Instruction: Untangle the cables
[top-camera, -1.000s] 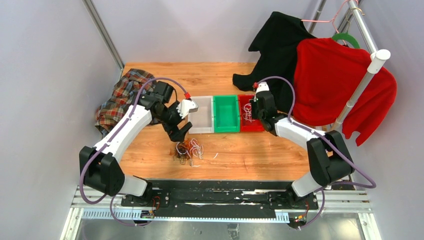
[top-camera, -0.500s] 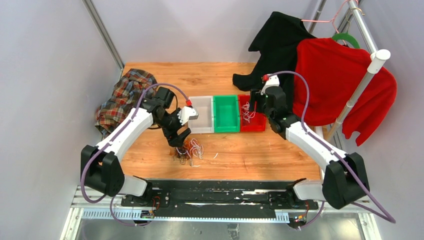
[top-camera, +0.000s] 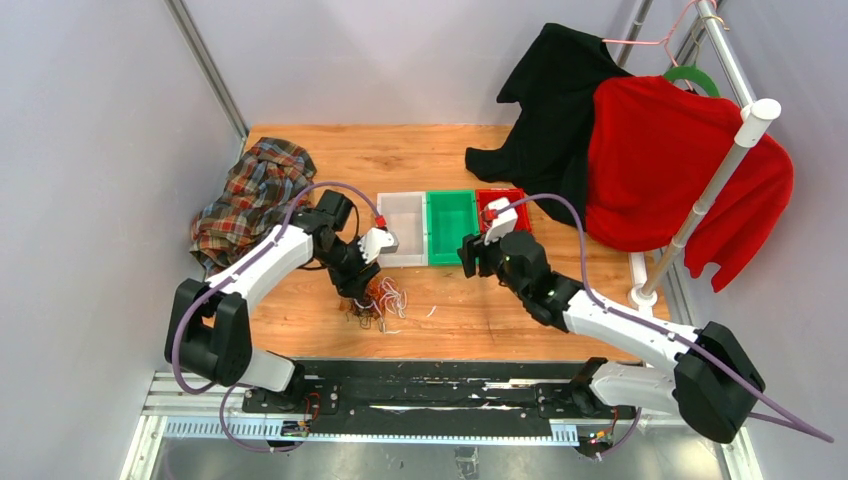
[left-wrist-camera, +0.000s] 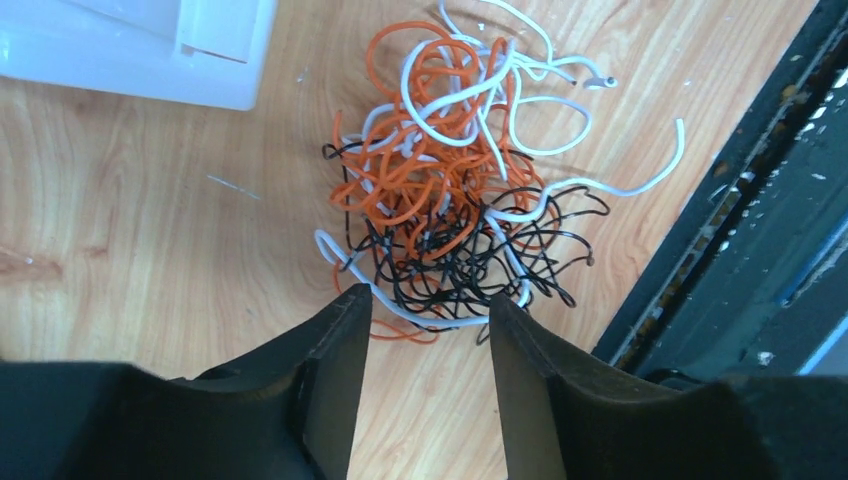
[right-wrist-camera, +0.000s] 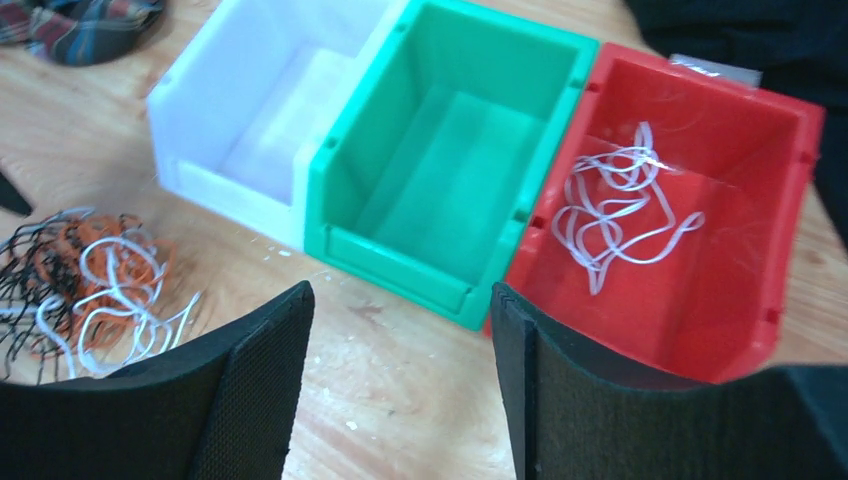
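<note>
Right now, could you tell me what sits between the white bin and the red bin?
The empty green bin, touching both, as the right wrist view shows.

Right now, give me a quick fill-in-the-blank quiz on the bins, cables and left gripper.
1. The cables in the red bin are all ____.
2. The empty middle bin is ____ in colour.
3. The left gripper, over the tangle, is ____.
4. The tangle mixes black, white and ____ strands.

Missing words: white; green; open; orange.
</note>
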